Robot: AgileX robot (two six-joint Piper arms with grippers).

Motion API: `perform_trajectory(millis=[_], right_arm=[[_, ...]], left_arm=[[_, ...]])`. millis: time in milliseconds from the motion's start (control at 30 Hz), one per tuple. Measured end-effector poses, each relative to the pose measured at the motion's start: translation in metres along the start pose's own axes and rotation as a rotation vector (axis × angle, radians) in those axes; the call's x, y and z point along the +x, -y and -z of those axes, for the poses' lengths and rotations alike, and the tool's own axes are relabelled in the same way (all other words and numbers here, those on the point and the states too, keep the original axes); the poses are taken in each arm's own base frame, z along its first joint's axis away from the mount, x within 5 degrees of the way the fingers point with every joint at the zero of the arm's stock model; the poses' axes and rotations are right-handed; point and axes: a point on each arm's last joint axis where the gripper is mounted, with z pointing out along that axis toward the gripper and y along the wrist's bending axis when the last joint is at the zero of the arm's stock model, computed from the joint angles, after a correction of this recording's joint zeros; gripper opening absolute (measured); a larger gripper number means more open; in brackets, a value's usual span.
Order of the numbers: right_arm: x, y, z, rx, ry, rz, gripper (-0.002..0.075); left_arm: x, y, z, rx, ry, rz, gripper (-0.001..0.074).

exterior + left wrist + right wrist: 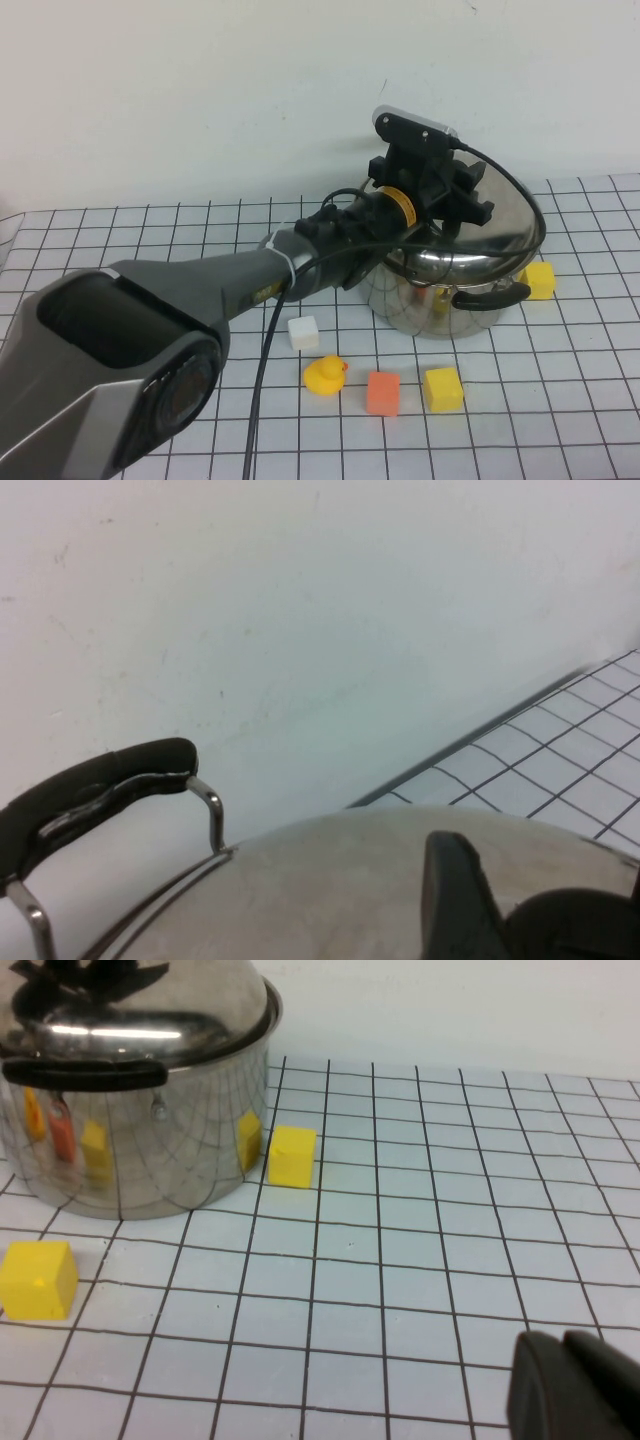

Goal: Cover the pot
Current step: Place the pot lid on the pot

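The pot (pixel 425 300) is a large shiny steel pot with black side handles, standing at the table's back right. It also shows in the right wrist view (pixel 130 1140). The domed steel lid (pixel 505 225) lies on the pot's rim, tilted a little in the high view. My left gripper (pixel 440 205) reaches over the lid and is shut on its black knob (pixel 575 925); one finger (pixel 452 890) rests against the dome (pixel 300 890). My right gripper (pixel 560 1350) is shut and empty, low over the table to the pot's right, out of the high view.
Around the pot lie a yellow block (pixel 541 281), a second yellow block (pixel 442 389), an orange block (pixel 383 393), a yellow duck (pixel 325 375) and a white block (pixel 303 332). A white wall stands right behind the pot.
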Motion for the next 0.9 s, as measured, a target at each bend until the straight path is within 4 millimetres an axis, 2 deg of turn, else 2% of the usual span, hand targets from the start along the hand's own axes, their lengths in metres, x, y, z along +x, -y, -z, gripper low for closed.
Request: perform_trajectory(millis=[367, 533, 633, 767, 900], right_arm=[[0.0, 0.0, 0.0, 0.0, 0.0, 0.0, 0.0009], [0.0, 0.0, 0.0, 0.0, 0.0, 0.0, 0.0009], [0.0, 0.0, 0.0, 0.0, 0.0, 0.0, 0.0009], [0.0, 0.0, 0.0, 0.0, 0.0, 0.0, 0.0009], [0.0, 0.0, 0.0, 0.0, 0.0, 0.0, 0.0009]], left_arm=[[0.003, 0.0, -0.002, 0.01, 0.017, 0.001, 0.0317], [0.006, 0.0, -0.002, 0.011, 0.01, -0.027, 0.0435], [0.002, 0.0, -0.001, -0.002, -0.014, -0.043, 0.0464], [-0.019, 0.0, 0.006, -0.03, -0.043, -0.094, 0.0475], [-0.054, 0.002, 0.018, -0.06, -0.055, -0.13, 0.0474]])
